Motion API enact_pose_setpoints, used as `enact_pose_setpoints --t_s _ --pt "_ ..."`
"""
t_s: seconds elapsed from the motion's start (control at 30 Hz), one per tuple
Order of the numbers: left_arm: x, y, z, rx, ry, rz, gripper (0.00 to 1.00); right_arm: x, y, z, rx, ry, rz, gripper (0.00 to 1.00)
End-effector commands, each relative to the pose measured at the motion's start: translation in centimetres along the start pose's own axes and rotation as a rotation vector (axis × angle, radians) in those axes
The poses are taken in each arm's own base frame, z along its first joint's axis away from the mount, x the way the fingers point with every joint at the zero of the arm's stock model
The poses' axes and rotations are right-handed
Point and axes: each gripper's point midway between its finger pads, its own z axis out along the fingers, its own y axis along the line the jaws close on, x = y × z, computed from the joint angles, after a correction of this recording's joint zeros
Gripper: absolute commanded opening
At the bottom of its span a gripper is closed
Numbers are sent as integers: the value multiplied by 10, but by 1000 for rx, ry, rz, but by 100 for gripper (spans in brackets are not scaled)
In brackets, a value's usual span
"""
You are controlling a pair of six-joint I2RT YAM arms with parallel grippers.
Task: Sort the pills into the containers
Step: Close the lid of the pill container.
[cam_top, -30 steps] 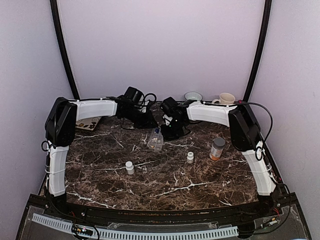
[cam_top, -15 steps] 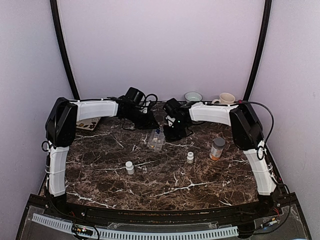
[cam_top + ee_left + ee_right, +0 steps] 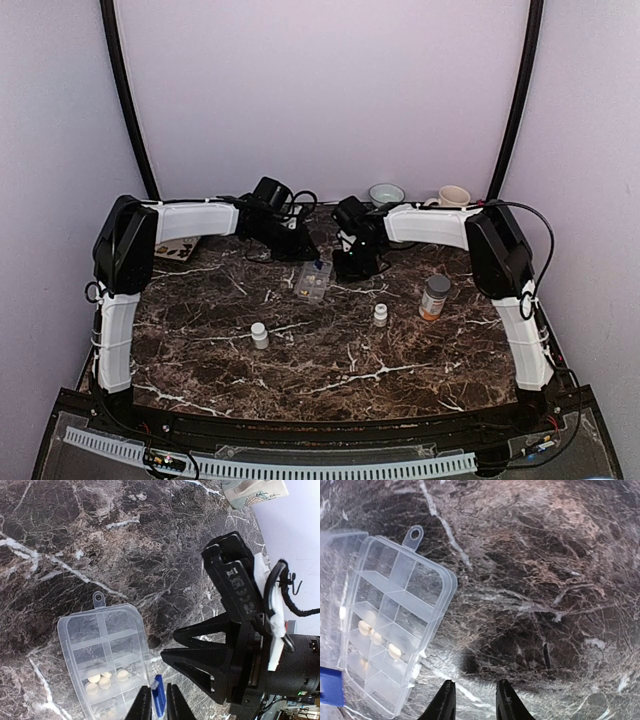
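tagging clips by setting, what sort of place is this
Probably a robot lab cell: left arm and right arm bolted to a marble-look table, plain lilac walls, a staged pill box.

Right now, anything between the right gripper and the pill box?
Nothing visible. Only bare marble table lies between the right gripper and the pill box. The left gripper grips a blue tab beside it.

The bench [image 3: 330, 360] is dark brown marble with white veins. A clear pill box [image 3: 313, 282] lies toward the far middle. Nearer stand a white bottle [image 3: 259, 335] and a second white bottle [image 3: 380, 315], with an orange bottle [image 3: 434, 297] to the right. A bowl [image 3: 386, 193] and a mug [image 3: 453, 197] sit at the far edge.
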Motion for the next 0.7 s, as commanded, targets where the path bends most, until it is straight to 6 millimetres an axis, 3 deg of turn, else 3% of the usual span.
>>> enact_pose_setpoints --t_s 0.0,0.17,0.47,0.67 --pt "14 1 8 -1 39 -17 14 -22 11 -31 -81 -81 30 32" --pt "16 1 9 0 43 -21 14 -32 17 -42 -156 -123 71 34" --pt "16 -3 11 21 45 -30 14 -29 24 -36 -214 -87 98 34" --pt "17 -5 11 27 49 -30 14 -33 31 -48 -381 -113 172 37"
